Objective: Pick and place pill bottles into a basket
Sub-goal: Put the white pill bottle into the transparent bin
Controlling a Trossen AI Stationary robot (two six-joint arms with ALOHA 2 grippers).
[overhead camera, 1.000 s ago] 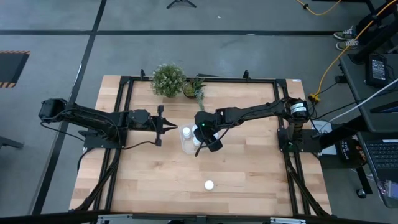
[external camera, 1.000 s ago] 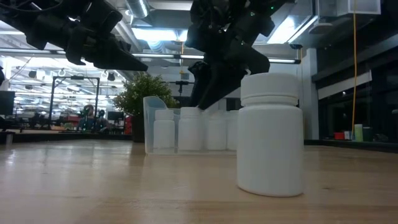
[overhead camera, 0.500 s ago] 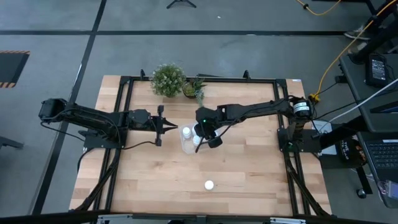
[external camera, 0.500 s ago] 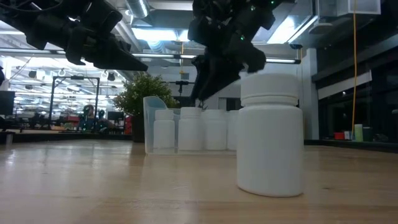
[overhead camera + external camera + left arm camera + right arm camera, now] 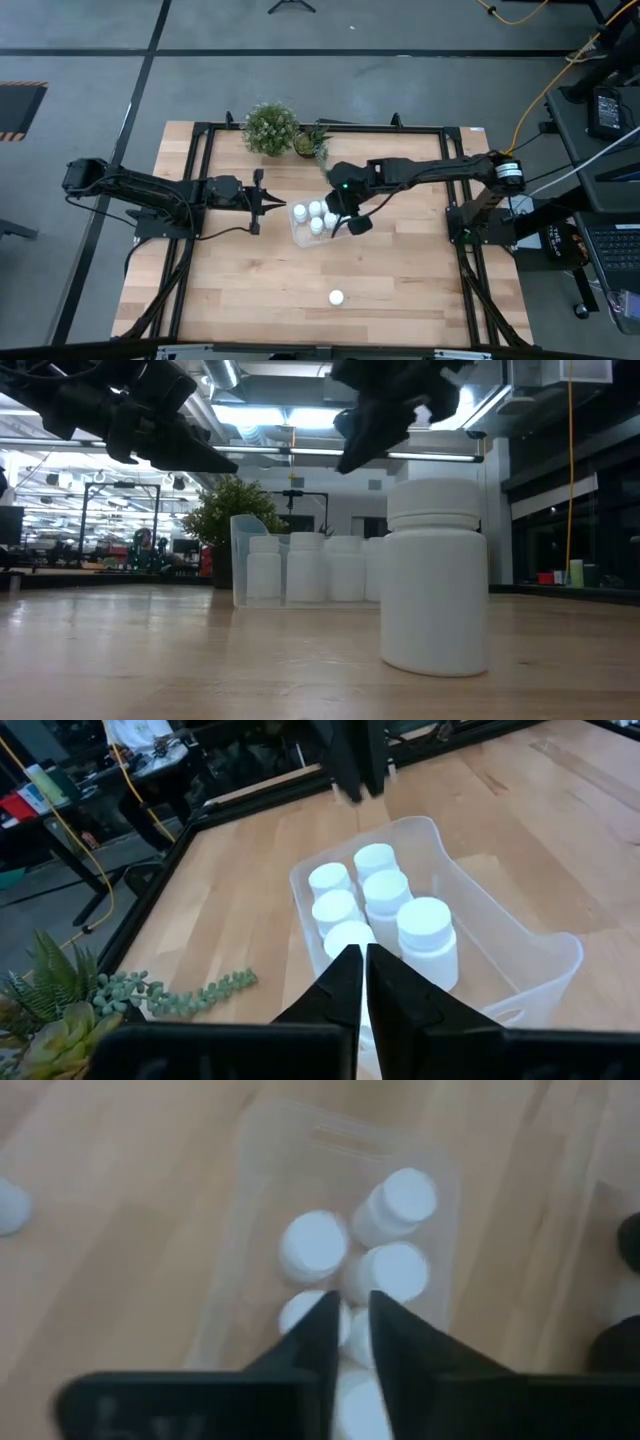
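Observation:
The basket point(image 5: 300, 238) is a clear tray at the table's middle, with several white pill bottles point(image 5: 315, 209) standing upright in it, also seen in the left wrist view point(image 5: 375, 890). One more pill bottle point(image 5: 337, 297) stands upright on the wood toward the near edge and looms large in the low view point(image 5: 435, 575). My right gripper point(image 5: 352, 224) hovers above the basket's right side, its fingers point(image 5: 325, 1320) a narrow gap apart and holding nothing. My left gripper point(image 5: 282, 206) is shut and empty, in the air just left of the basket point(image 5: 520, 950).
Two small potted plants point(image 5: 270, 128) point(image 5: 312, 143) stand at the far edge behind the basket. A black frame rail point(image 5: 190, 200) runs around the table. Bare wood lies around the lone bottle near the front.
My right gripper has risen from low over the basket and moved toward the table's right edge. The bottles it covered in the high view now show. The bottles, the basket and my left arm have stayed in place.

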